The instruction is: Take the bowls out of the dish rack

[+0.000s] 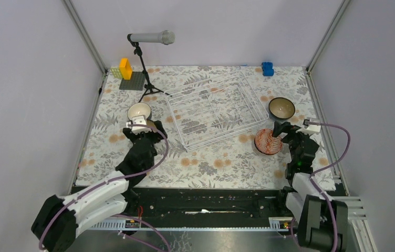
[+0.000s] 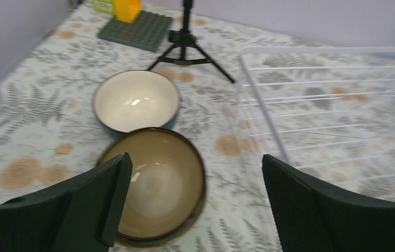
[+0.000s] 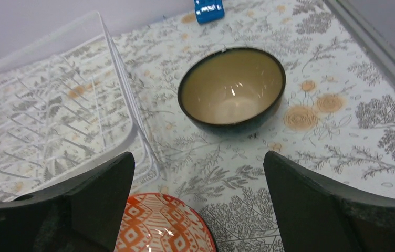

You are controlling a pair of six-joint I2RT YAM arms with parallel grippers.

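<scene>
Left gripper (image 2: 195, 170) spread wide, brown bowl (image 2: 156, 184) just below

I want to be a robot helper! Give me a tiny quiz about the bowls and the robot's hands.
1. True or false: the dish rack holds no bowls.
2. Which bowl lies just below the left hand in its wrist view? A) brown bowl B) pink bowl C) mint green bowl
3. Fill the gap: the left hand and the right hand are both ___.
Key: 1 true; 2 A; 3 open.
</scene>
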